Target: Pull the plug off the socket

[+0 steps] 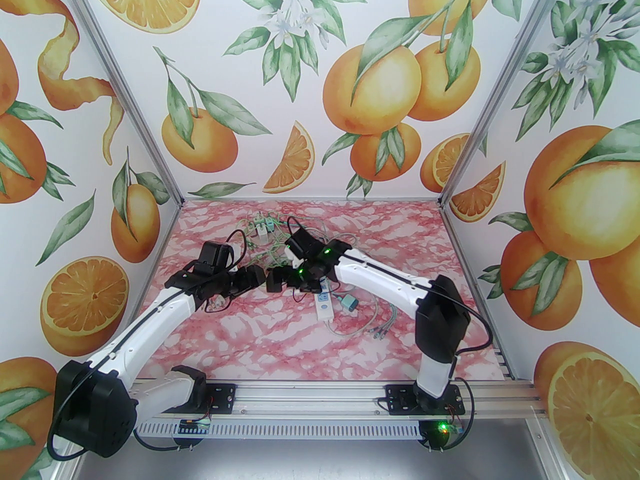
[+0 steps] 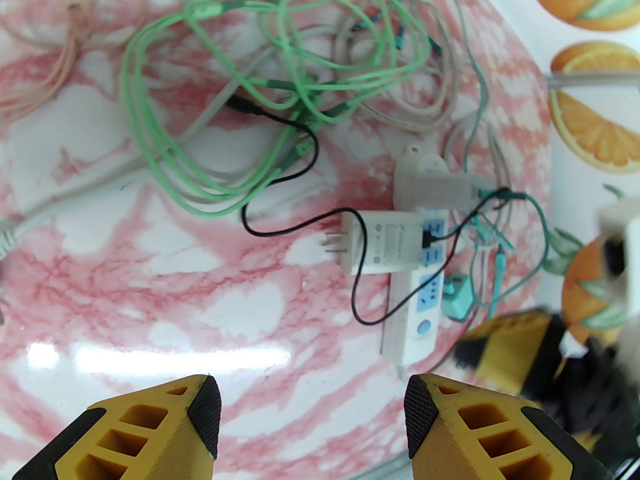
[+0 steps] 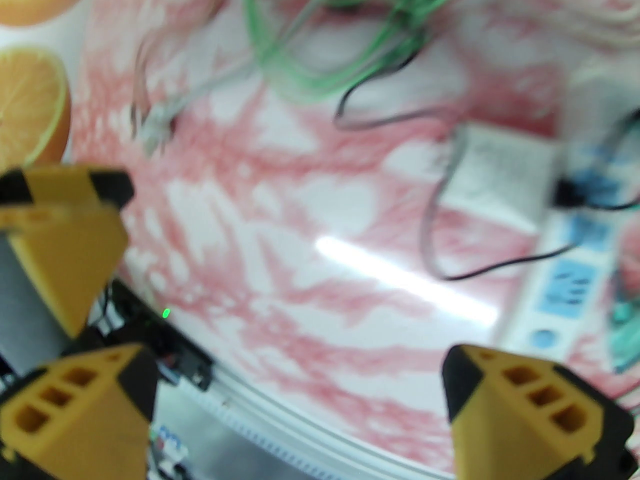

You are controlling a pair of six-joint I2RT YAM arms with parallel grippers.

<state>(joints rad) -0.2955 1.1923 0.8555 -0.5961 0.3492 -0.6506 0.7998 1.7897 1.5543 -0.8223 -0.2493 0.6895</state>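
A white power strip (image 2: 419, 295) with blue sockets lies on the pink marble table; from above the strip (image 1: 325, 305) shows beside the right arm. A white adapter plug (image 2: 385, 243) lies across its upper end, its bare metal prongs (image 2: 331, 244) pointing left, outside any socket, with a black cable in its right side. A second white adapter (image 2: 431, 185) sits at the strip's far end. My left gripper (image 2: 312, 420) hovers open in front of the plug, holding nothing. My right gripper (image 3: 300, 390) is open too, with the blurred plug (image 3: 500, 178) and strip (image 3: 565, 278) beyond it. Both grippers (image 1: 269, 279) meet mid-table.
A tangle of green, grey and black cables (image 2: 280, 83) covers the far table. A teal plug (image 2: 457, 295) with thin teal wires lies right of the strip. The right gripper's yellow finger (image 2: 515, 350) is close on the left wrist view's right. Walls enclose three sides.
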